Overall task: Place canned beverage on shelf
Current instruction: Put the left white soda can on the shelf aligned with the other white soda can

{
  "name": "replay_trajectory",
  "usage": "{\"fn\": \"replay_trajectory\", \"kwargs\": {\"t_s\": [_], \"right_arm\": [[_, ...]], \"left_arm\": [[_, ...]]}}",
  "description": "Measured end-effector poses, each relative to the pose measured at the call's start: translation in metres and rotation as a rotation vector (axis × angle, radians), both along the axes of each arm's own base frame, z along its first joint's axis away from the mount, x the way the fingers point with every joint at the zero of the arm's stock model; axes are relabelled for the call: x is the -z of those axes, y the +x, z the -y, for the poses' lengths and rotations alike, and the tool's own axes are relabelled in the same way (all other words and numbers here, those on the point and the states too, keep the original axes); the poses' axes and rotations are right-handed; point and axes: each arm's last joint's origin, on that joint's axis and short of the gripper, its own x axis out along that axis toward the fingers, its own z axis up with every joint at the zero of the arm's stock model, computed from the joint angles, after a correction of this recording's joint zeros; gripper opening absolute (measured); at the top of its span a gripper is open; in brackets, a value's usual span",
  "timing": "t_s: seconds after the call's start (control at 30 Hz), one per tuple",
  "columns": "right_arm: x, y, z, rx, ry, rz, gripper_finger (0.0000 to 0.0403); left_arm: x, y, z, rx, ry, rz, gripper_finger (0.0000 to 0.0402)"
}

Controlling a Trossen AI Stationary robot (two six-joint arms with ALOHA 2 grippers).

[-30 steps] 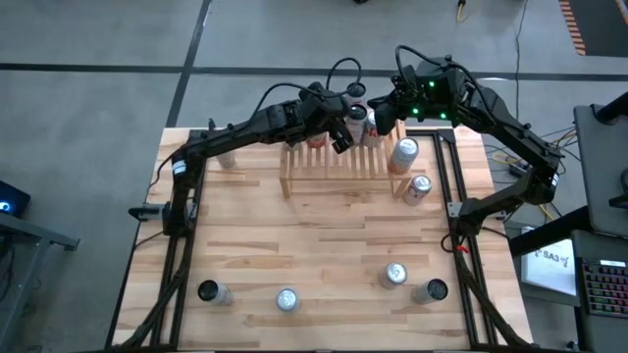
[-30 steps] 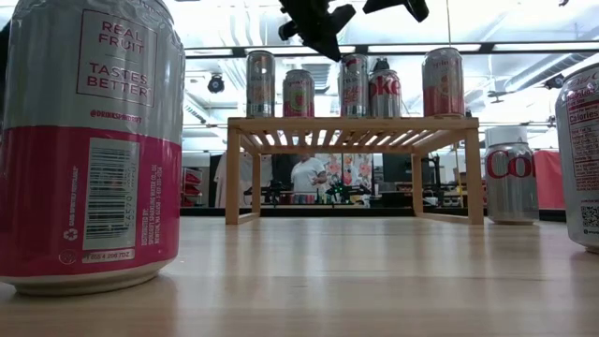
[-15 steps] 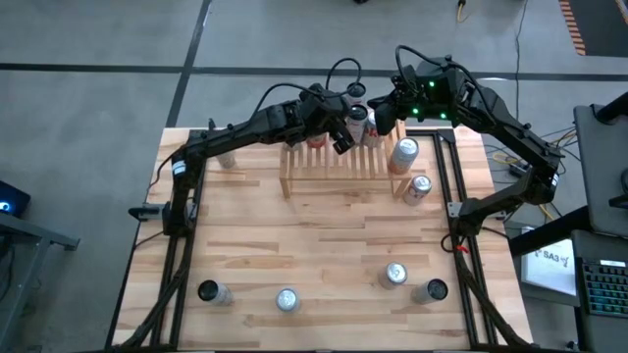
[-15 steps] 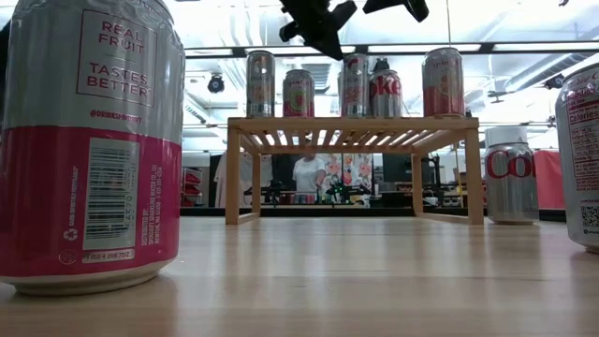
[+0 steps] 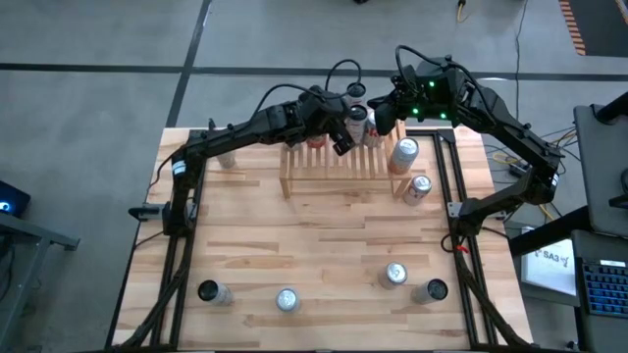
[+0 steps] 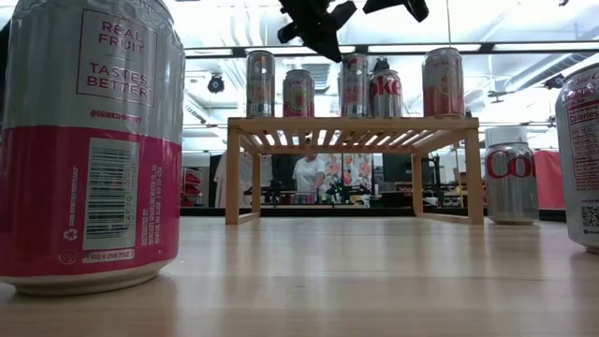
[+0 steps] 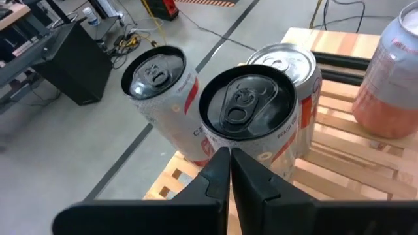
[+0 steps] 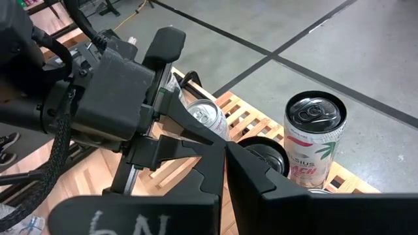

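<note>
The small light-wood slatted shelf (image 5: 334, 165) stands at twelve o'clock on the table, carrying several upright cans including a black-topped orange-and-white can (image 7: 251, 121). The left gripper (image 5: 340, 143) hovers over the shelf's middle, its fingers pressed together and empty. The right gripper (image 5: 383, 122) hangs at the shelf's one o'clock corner, likewise closed on nothing. A pink-and-silver can (image 5: 403, 154) stands on the shelf's three o'clock end.

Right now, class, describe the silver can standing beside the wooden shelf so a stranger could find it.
Find the low wooden shelf at the table's far end. Off its right end stands a silver can with red lettering. Unlike the shelf's cans, it sits on the tabletop.
</note>
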Motion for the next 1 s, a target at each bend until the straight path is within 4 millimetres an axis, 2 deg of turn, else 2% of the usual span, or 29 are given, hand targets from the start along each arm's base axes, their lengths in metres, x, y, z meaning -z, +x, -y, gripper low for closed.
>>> {"fn": "replay_trajectory", "kwargs": {"t_s": [1.0], "right_arm": [[0.0000,0.0000,-0.0001,-0.005,-0.009,-0.005,0.0009]], "left_arm": [[-0.0039,-0.0034,0.0010,-0.012,-0.012,-0.001,0.0000]]}}
